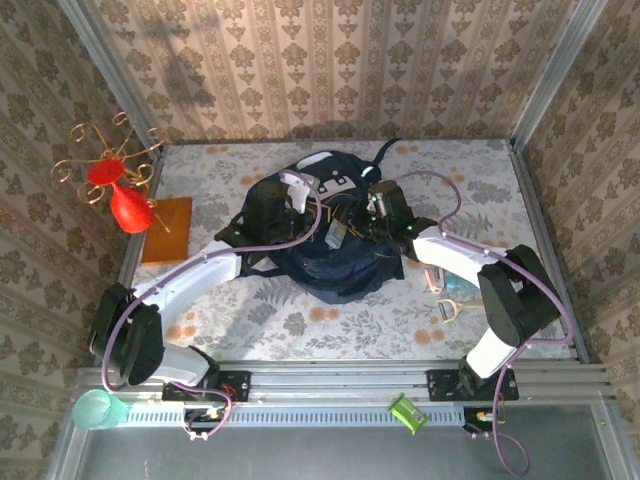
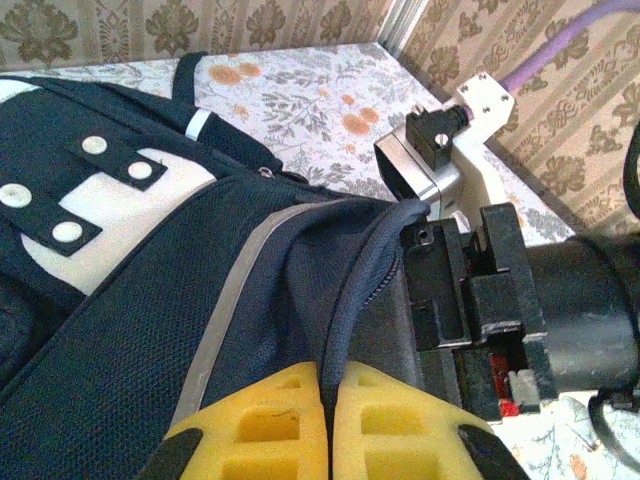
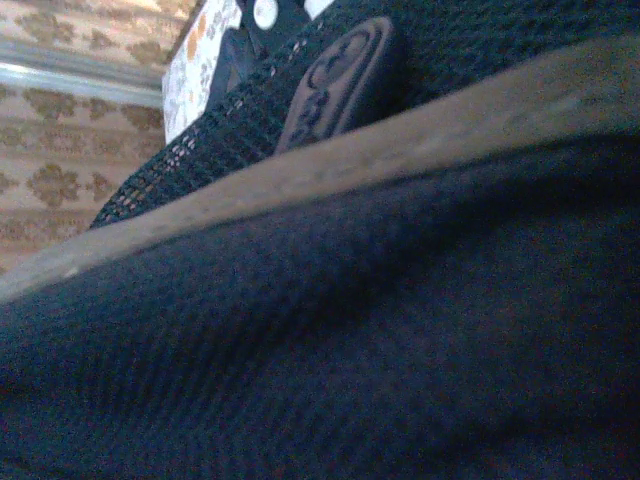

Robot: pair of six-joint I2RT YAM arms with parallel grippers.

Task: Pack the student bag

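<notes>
The student bag (image 1: 330, 260), a dark navy backpack with white patches, lies in the middle of the table. My left gripper (image 2: 331, 375) is shut on a raised fold of the bag's zip edge (image 2: 365, 270), with the yellow pads (image 2: 270, 420) pressed together on the fabric. It sits over the bag's middle in the top view (image 1: 300, 200). My right gripper (image 1: 385, 212) is at the bag's upper right. Its black body (image 2: 470, 290) stands just beyond the lifted edge, and its fingers are hidden by fabric. The right wrist view is pressed against dark mesh (image 3: 380, 330) below a pale stripe (image 3: 300, 170).
A red vase on a gold wire stand (image 1: 125, 200) and an orange-brown board (image 1: 167, 228) stand at the left. Small tools (image 1: 448, 295) lie right of the bag by the right arm. A green cup (image 1: 95, 408) and a small green item (image 1: 405, 412) sit on the front rail.
</notes>
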